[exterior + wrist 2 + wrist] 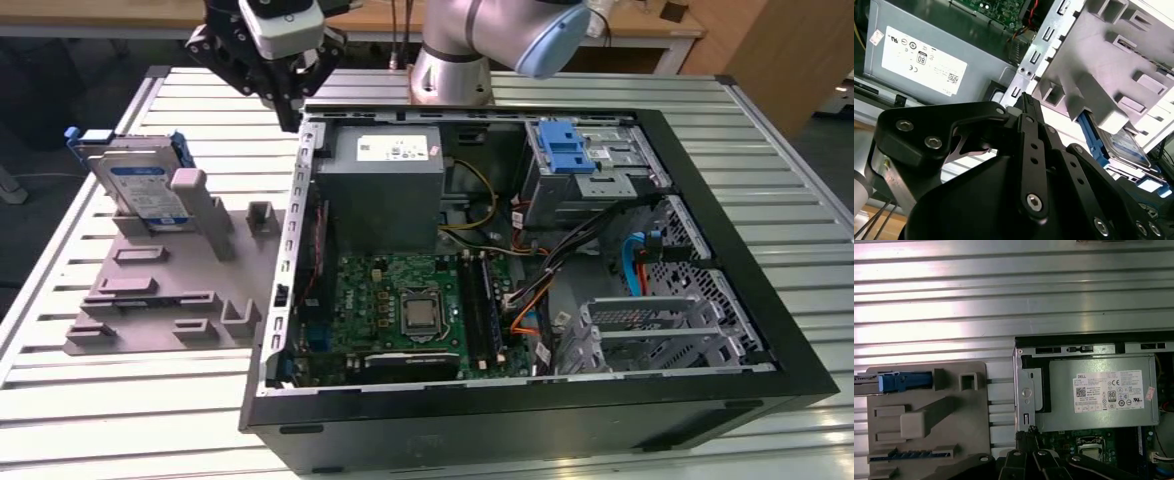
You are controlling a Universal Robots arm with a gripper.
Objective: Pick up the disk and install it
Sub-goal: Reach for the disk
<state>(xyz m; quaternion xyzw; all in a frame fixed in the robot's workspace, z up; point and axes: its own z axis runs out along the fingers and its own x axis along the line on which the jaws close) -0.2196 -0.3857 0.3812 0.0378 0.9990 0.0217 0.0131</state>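
Observation:
The disk (140,185) stands on edge in a grey holder (160,290) on the table, at the exterior view's left beside the open computer case (534,405). It is silver with a white-and-blue label and blue rails. In the first wrist view its blue rail edge (904,381) shows from above, and in the second wrist view the disk (1126,145) sits behind the holder (1114,55). My gripper (287,122) hangs over the case's back corner nearest the holder, apart from the disk. Its fingers (1026,107) meet at the tips with nothing between them, as the first wrist view's gripper (1029,432) also shows.
Inside the case a grey power-supply box (387,190) lies just under the gripper, with a green motherboard (414,310) in front. A blue latch on a metal cage (567,150) and a silver drive cage (654,325) sit at the exterior view's right. Ribbed metal table (120,400) surrounds everything.

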